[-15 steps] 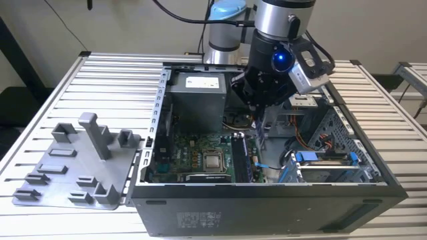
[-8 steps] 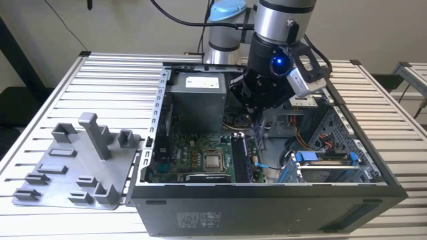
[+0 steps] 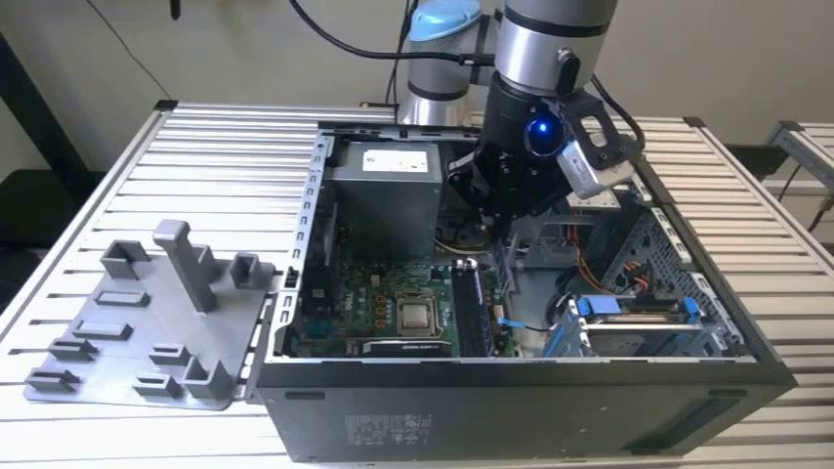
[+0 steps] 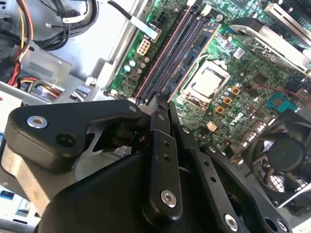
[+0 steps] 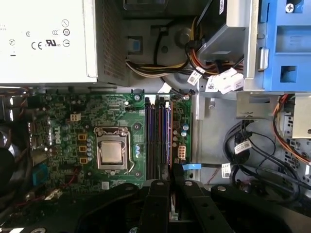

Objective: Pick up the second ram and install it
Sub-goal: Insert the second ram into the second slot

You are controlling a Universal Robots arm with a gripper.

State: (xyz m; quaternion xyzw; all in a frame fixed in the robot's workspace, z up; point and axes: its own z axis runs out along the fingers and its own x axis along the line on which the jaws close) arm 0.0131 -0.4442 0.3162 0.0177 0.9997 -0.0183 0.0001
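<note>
Ribbed bare-metal table (image 3: 117, 176), matt grey plastic fixture (image 3: 144, 332), glossy green circuit board (image 5: 73, 141), matt black end effector (image 4: 163, 114).

Table (image 3: 117, 186): silver, slatted, seen across the exterior view.
Computer case (image 3: 521, 405): open, laid at centre-right.
Grey fixture tray (image 3: 124, 327): placed at lower left.

Exterior view looks obliquely down, from some way off, into the open computer case (image 3: 300, 283); both wrist views face the motherboard (image 4: 214, 63) (image 5: 97, 145) at close range.
</note>
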